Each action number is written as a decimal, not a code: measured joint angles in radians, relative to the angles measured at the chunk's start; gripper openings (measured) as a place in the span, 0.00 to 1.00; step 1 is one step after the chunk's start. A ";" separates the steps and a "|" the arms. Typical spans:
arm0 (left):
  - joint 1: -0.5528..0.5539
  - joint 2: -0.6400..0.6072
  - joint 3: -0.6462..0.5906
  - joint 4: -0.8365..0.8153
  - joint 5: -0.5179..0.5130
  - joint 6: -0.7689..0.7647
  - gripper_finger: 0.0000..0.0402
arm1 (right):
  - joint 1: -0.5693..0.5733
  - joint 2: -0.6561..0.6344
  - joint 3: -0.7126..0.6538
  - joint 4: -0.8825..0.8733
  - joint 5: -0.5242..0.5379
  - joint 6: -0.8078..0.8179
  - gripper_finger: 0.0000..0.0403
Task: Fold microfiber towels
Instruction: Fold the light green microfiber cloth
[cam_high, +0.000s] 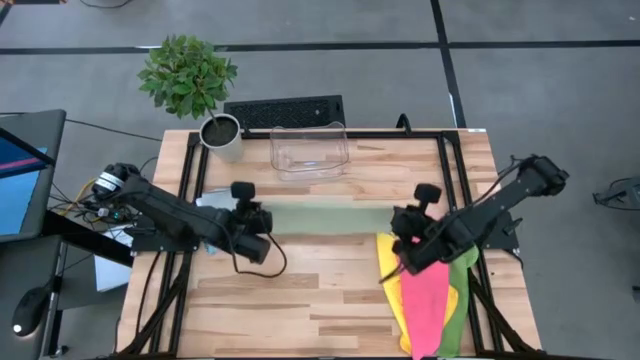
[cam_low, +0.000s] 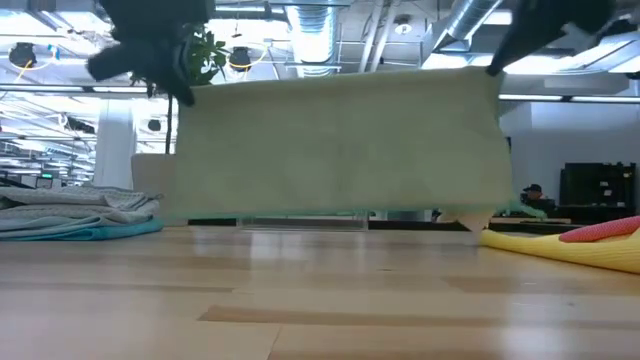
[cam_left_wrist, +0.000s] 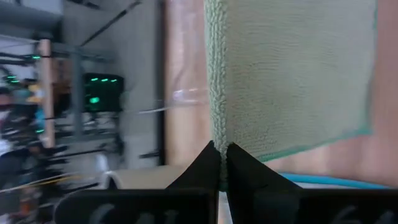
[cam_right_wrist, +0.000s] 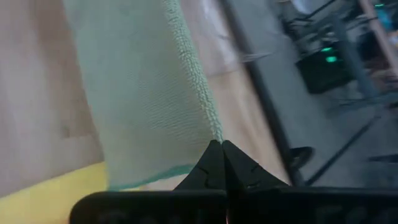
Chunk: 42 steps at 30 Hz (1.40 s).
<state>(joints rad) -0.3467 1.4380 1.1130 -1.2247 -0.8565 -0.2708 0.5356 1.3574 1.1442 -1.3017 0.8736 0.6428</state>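
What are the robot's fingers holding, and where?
Both hold the pale green towel up by its top corners: left gripper at one, right gripper at the other.

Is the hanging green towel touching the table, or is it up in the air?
Apart. In the low view the pale green towel hangs between both grippers, and the room shows through a gap under its bottom edge, above the table.

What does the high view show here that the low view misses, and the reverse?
Only the high view shows the black keyboard and both arms whole. Only the low view shows the pale green microfiber towel hanging as a full sheet, its lower edge just above the wooden table. Both show the yellow and pink towels and the folded grey stack.
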 joint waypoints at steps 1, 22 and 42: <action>0.022 0.000 0.000 0.000 -0.016 0.018 0.00 | -0.023 -0.003 0.000 0.000 0.017 -0.021 0.01; 0.118 0.003 -0.181 0.195 0.050 -0.089 0.00 | -0.049 0.005 -0.218 0.360 0.017 -0.027 0.01; -0.292 0.003 -0.249 0.558 0.309 -0.419 0.00 | 0.335 0.173 -0.317 0.905 -0.154 0.276 0.01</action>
<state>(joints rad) -0.6384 1.4414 0.8639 -0.6664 -0.5473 -0.6901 0.8711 1.5306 0.8272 -0.3963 0.7195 0.9192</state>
